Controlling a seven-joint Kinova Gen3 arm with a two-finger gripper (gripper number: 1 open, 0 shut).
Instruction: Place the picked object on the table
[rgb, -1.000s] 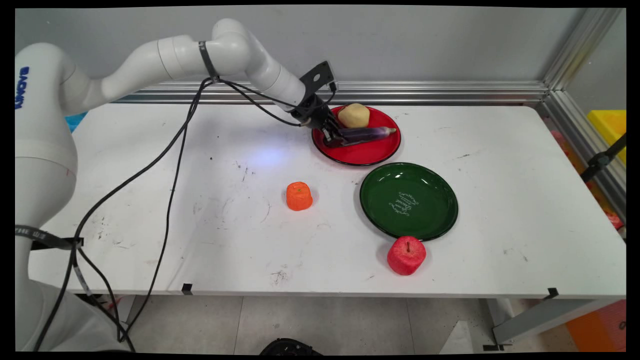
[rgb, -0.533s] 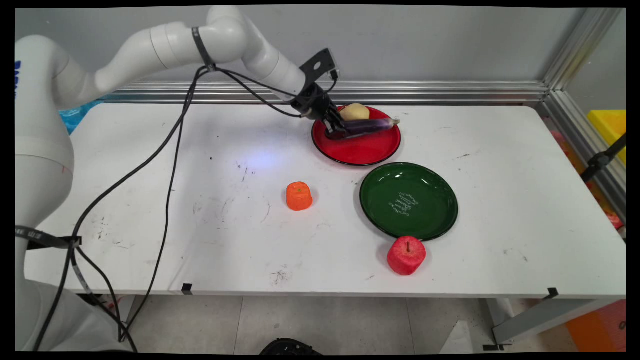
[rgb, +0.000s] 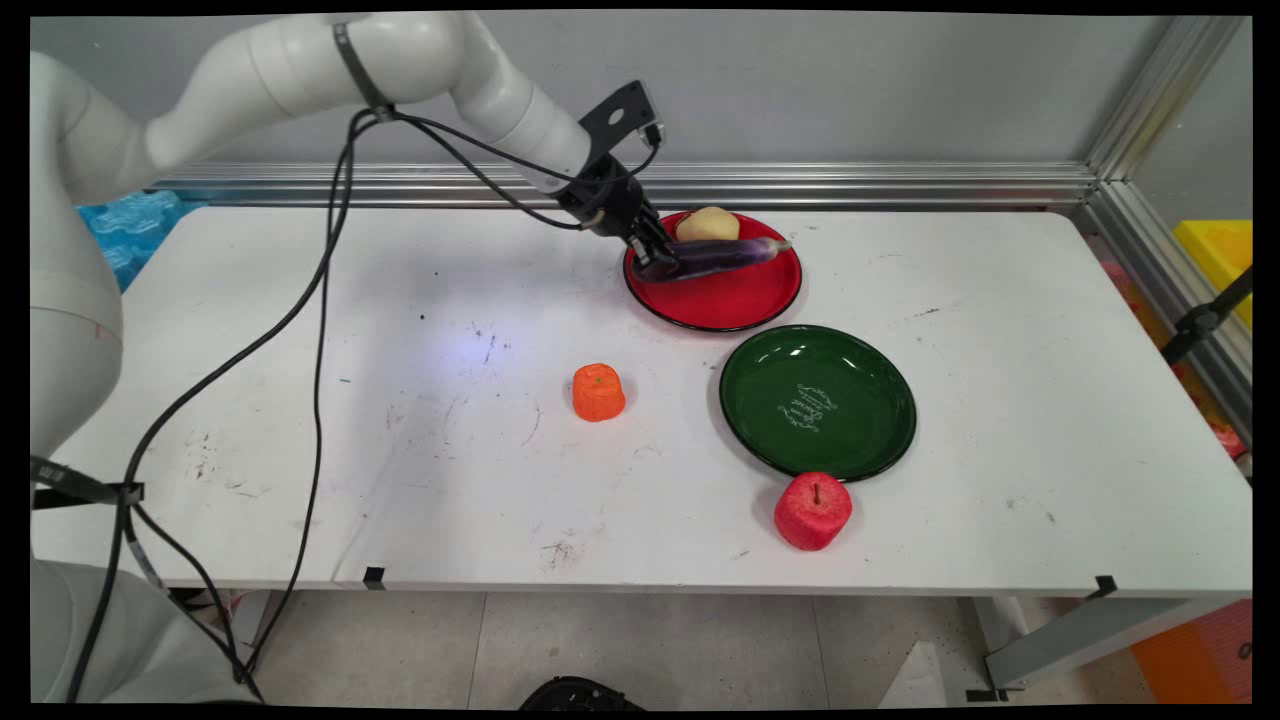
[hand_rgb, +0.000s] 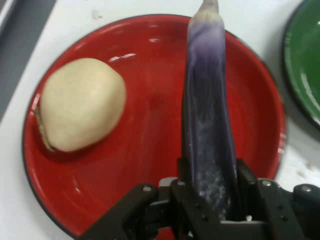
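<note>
Main view: the gripper is clamped on the thick end of a purple eggplant, which is held level above the red plate near the bench's far edge; a beige potato lies on that plate behind the eggplant. A green plate sits just nearer, a red apple beside its near rim, and an orange fruit at mid-bench.

Hand view: both fingers press the eggplant, whose shaft extends away over the red plate; the potato rests on the plate, apart from the eggplant. The green plate's rim shows in the upper right corner.
</note>
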